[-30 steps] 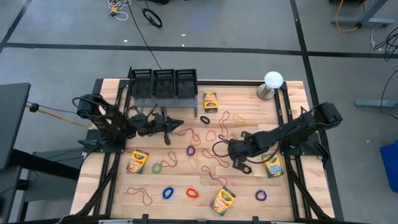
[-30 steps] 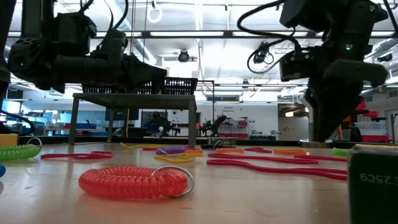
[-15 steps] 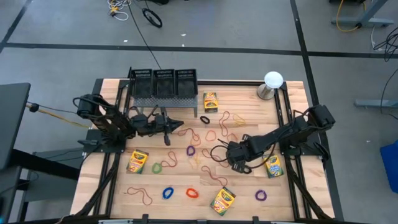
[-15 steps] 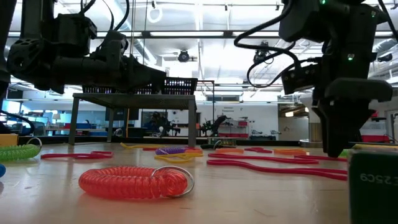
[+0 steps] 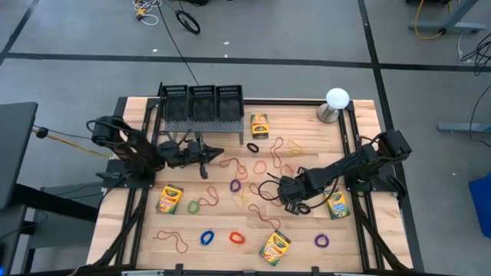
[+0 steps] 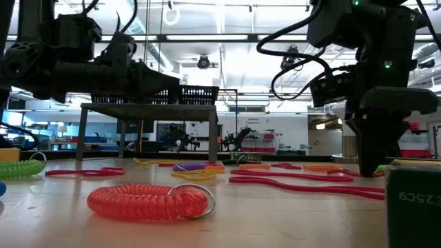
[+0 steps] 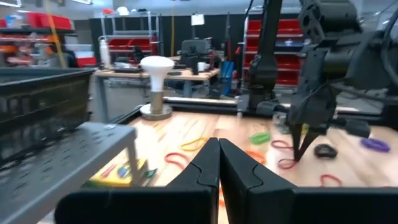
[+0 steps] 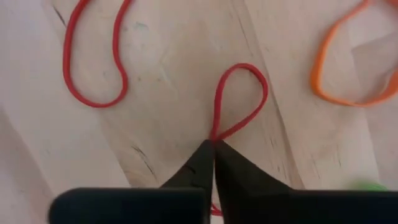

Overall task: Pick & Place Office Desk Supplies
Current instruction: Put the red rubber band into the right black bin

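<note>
My right gripper has its fingers pinched on a red band mid-table, toward the right edge; the loop runs straight ahead. Left gripper, pressed together, waits by the basket.

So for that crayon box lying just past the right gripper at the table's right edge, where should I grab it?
Across its two long edges, coming straight down. The crayon box lies flat, face up, so only its narrow width suits the jaws. The right gripper is shut on a red rubber band and would need to release it first.
</note>
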You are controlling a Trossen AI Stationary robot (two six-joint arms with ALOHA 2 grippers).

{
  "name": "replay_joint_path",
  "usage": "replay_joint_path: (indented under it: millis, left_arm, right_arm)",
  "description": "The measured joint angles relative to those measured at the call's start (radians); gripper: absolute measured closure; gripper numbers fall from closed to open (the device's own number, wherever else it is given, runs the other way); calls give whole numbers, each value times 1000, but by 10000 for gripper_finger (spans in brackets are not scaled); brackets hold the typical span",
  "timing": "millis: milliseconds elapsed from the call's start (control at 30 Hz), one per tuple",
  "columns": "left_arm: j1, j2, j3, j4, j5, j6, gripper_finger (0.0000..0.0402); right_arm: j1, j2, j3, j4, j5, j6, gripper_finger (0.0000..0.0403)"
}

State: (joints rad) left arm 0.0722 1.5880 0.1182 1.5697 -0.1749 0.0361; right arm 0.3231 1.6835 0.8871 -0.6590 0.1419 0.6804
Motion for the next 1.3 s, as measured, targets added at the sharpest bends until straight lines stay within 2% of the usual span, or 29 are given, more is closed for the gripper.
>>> replay_joint_path:
  millis: [200,367,500,633,733,867,1100,1300]
  left_arm:
    - [9,-95,-83,0,-119,4,393]
    - [7,-168,-113,-10,-129,30,393]
    - [6,-178,-113,-12,-132,32,393]
    - [6,-177,-113,-28,-132,32,392]
    - [6,-177,-113,-31,-132,32,392]
    - [6,-177,-113,-33,-131,32,392]
    - [6,-177,-113,-34,-131,32,392]
    - [6,-177,-113,-34,-131,32,392]
  right_arm:
    - [-21,-100,-3,97,36,-65,397]
    - [-64,-198,-3,132,71,-109,398]
    - [-87,-221,-2,71,44,-43,393]
    - [-58,-189,-2,-43,7,14,338]
    - [-36,-158,-2,-59,3,6,291]
    - [-32,-101,-2,-50,-2,-37,263]
    - [-41,-30,-2,6,-73,-90,283]
    - [-63,-2,0,5,-110,-32,315]
